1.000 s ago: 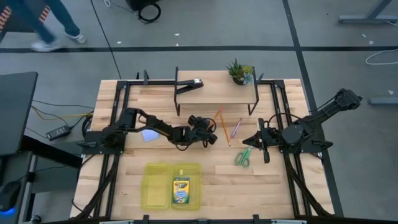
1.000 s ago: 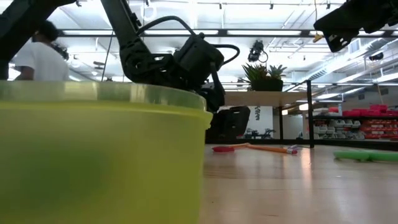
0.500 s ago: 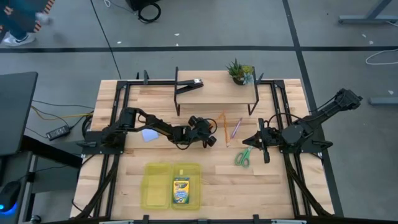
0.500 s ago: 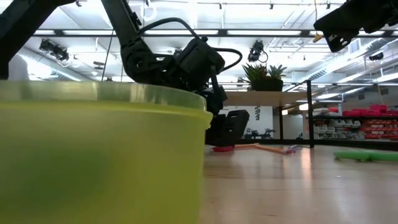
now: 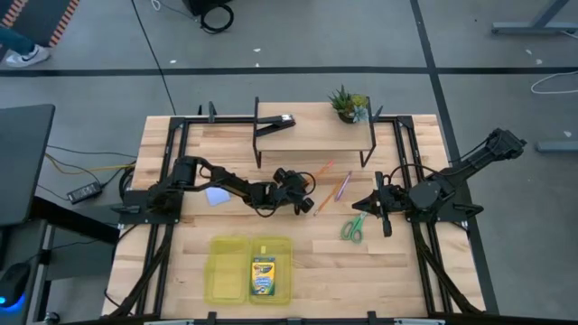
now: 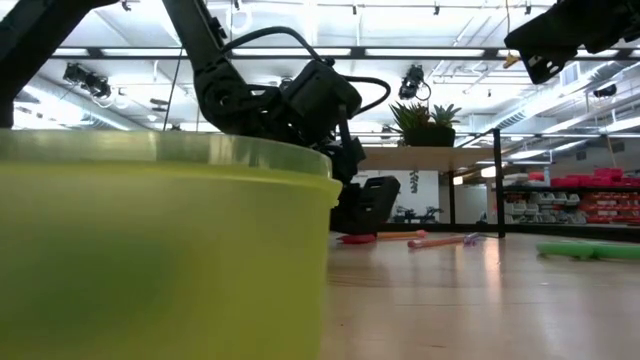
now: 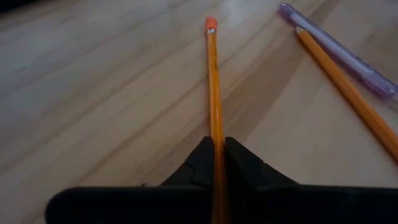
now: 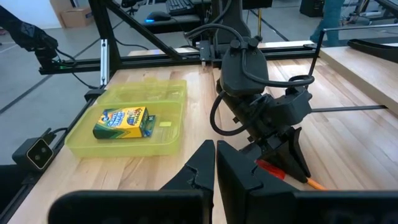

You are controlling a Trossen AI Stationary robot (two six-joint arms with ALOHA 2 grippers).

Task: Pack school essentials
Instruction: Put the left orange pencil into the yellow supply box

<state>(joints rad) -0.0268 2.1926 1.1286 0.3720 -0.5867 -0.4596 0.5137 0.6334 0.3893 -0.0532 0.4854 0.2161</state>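
My left gripper is at mid-table, shut on an orange pencil. That pencil's eraser end points away from the gripper. A second orange pencil and a pink-purple pencil lie just beyond. A short red piece lies at the left fingertips. Green-handled scissors lie right of centre, and my right gripper hovers shut above the table next to them. The crayon box lies in the yellow-green tray. A pale block lies by the left arm. My left gripper pinches the orange pencil's shaft between its two fingertips. The fingers slant down from the table's left, and the pencil runs out along the way they point. The pencil lies low over the wood; I cannot tell whether it is lifted.
A raised wooden shelf stands across the back of the table. It carries a small potted plant and a black clip-like tool. In the low view the tray wall fills the left half of the picture. Bare wood lies right of the tray.
My left gripper has tipped at the wrist and shut on the orange pencil without shifting place. The pencil has swung about on the table, and its far end now lies closer in. My right arm has kept still.
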